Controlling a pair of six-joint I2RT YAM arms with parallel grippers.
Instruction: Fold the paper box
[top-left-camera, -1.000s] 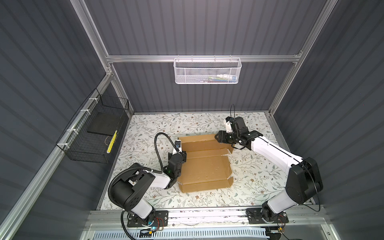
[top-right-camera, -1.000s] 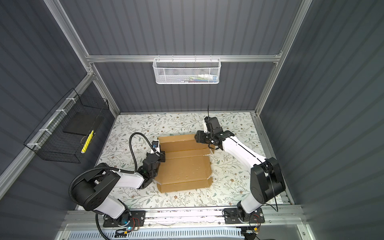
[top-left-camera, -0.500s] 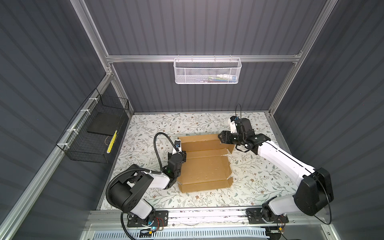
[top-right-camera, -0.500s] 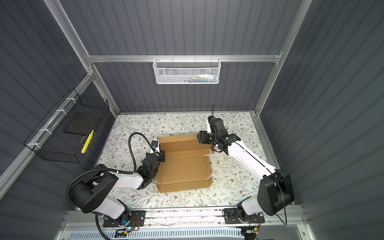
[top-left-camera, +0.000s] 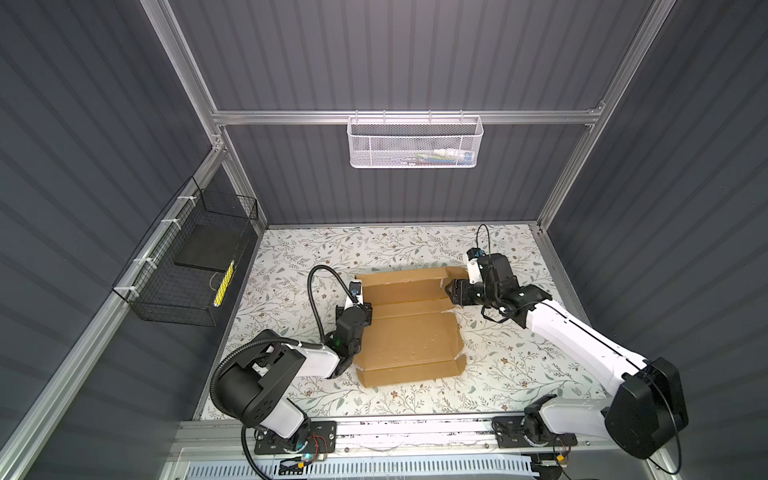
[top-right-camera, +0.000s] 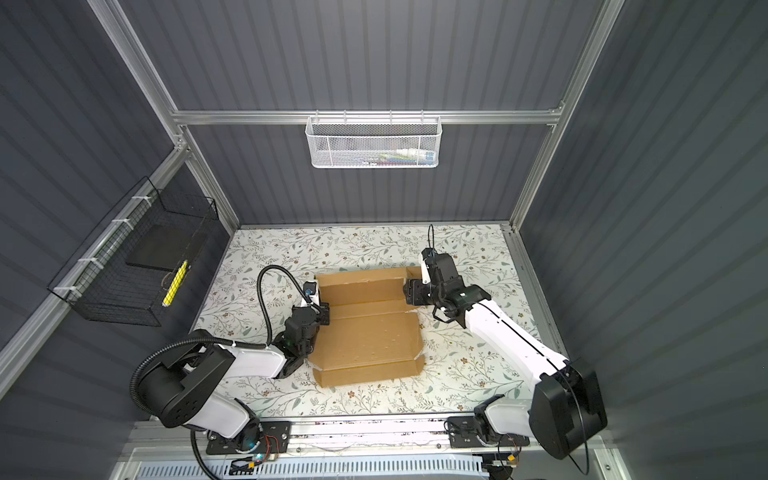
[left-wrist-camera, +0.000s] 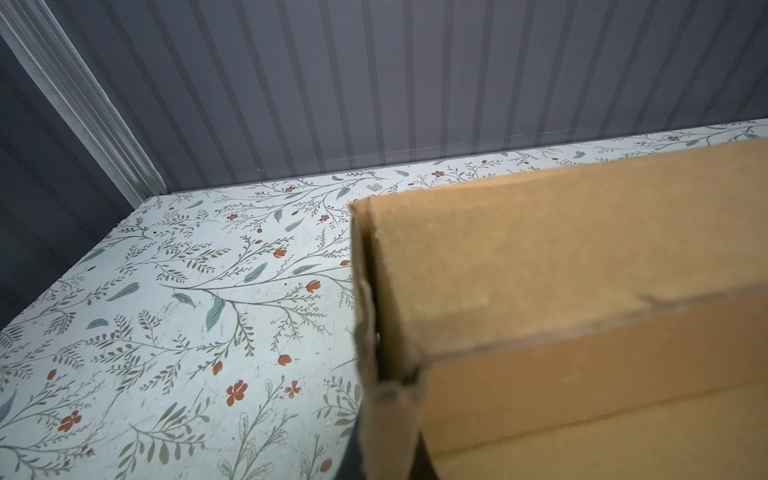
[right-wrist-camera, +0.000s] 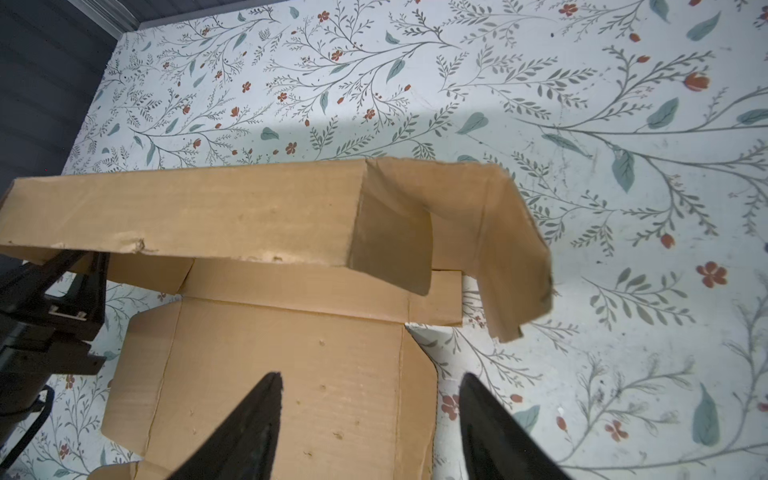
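Right gripper (right-wrist-camera: 370, 376): jaws stand apart with nothing between them, poised over the right edge of the paper box (top-left-camera: 409, 332), whose base panel lies flat directly beneath and ahead of it. Left gripper (top-left-camera: 361, 309): closed tight, apparently pinching the box's left edge where the rear wall (right-wrist-camera: 187, 208) rises (its fingers are hidden in its own wrist view).

Risks, as judged: the rear wall is propped on the left gripper's side only, so it may sag or spring flat at the end nearest the right gripper. The corner flap (right-wrist-camera: 511, 249) just ahead of the right gripper hangs outside the base. Pushing the wall now could crush it or trap it outside. A one-ended pinch could also drag the sheet or tear the rough crease.

Surface: pale floral table (top-left-camera: 291, 266), scuffed. Room: dark ribbed walls (top-left-camera: 395, 62), a white mesh basket (top-left-camera: 415, 145) high beyond both grippers, and a black wire basket (top-left-camera: 174, 291) outboard of the left gripper.
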